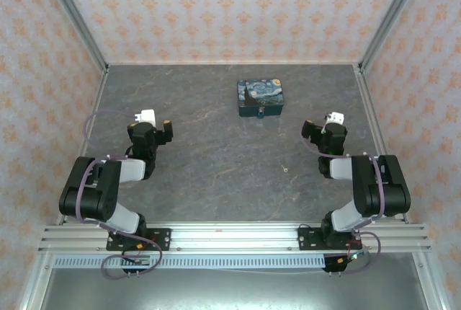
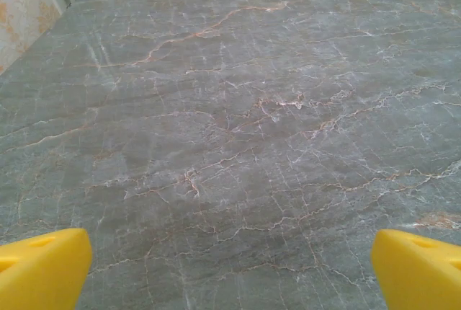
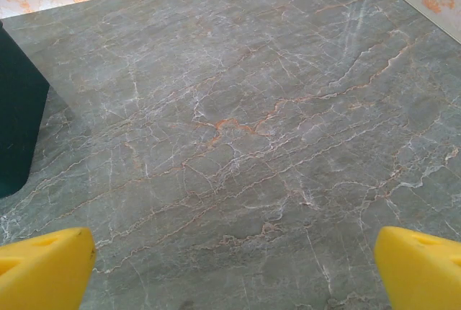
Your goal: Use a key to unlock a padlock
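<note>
The tiny teal-blue padlock [image 1: 260,114] hangs at the front face of the painted tin [image 1: 261,97], far centre of the table. The key [image 1: 286,169] is a pale speck on the table, nearer the arms and left of the right arm. My left gripper [image 1: 152,120] hovers over the left part of the table, open, with bare stone between its yellow fingertips [image 2: 43,270]. Open as well, my right gripper [image 1: 323,123] is to the right of the tin, nothing between its fingertips [image 3: 45,267]. Both grippers are well apart from padlock and key.
The grey marbled table [image 1: 216,158] is walled by patterned panels with metal posts at the back corners. The tin's dark side [image 3: 16,108] shows at the left edge of the right wrist view. An aluminium rail [image 1: 230,238] carries both arm bases.
</note>
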